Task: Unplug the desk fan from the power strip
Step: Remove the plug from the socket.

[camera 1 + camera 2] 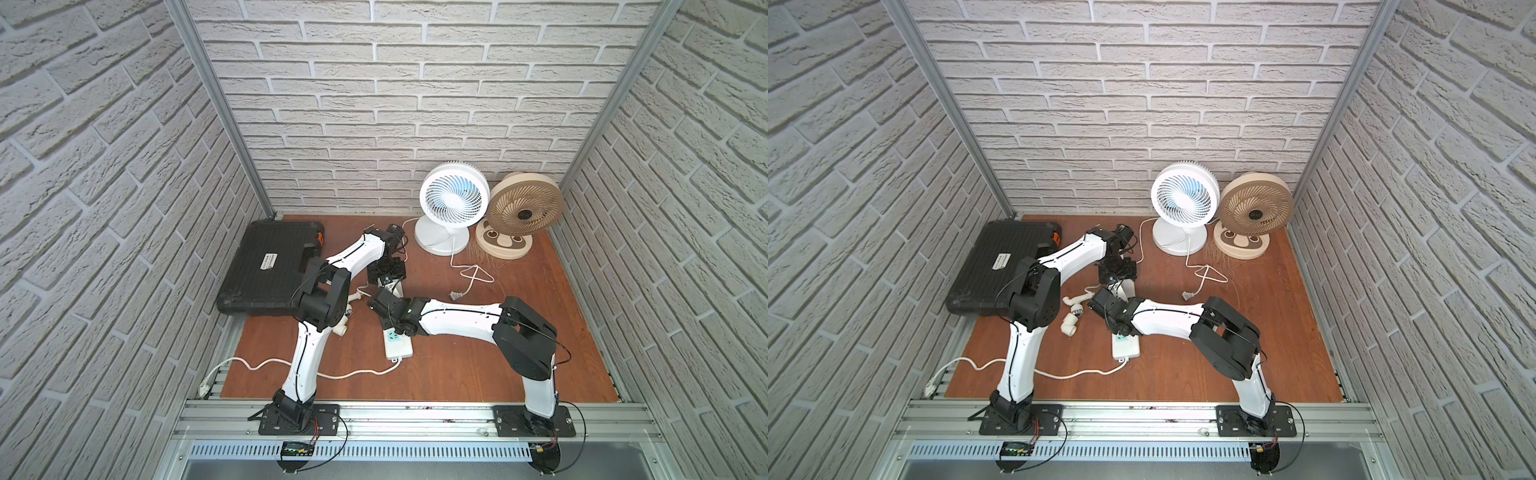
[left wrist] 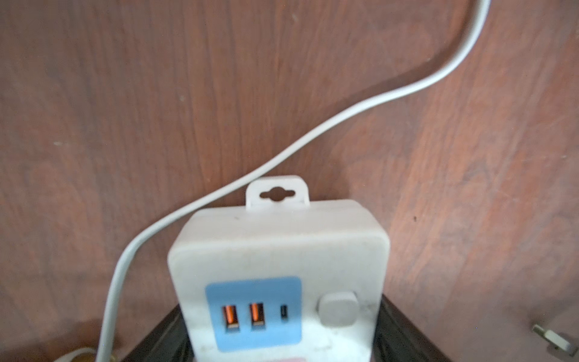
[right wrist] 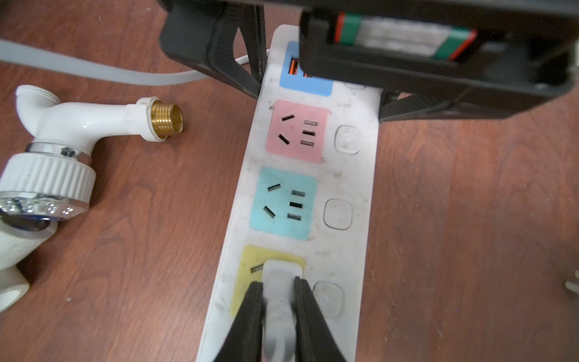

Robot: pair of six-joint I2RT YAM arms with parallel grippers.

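Wooden tabletop (image 1: 457,365): left tool (image 1: 386,277) clamps the power strip (image 3: 332,188) to pin it down, right tool (image 3: 278,283) pinches the plug (image 3: 280,271) in the yellow socket (image 3: 242,297), ready to pull.

No text can be read anywhere. The white label (image 1: 268,261) on the black case (image 1: 249,286) carries small print, but it is too blurred to read.

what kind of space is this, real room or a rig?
Likely a staged robot test cell, not a real room: brick-pattern wall panels between aluminium frame posts, two arms mounted on an aluminium rail along the wooden tabletop, and household props, desk fans and a power strip.
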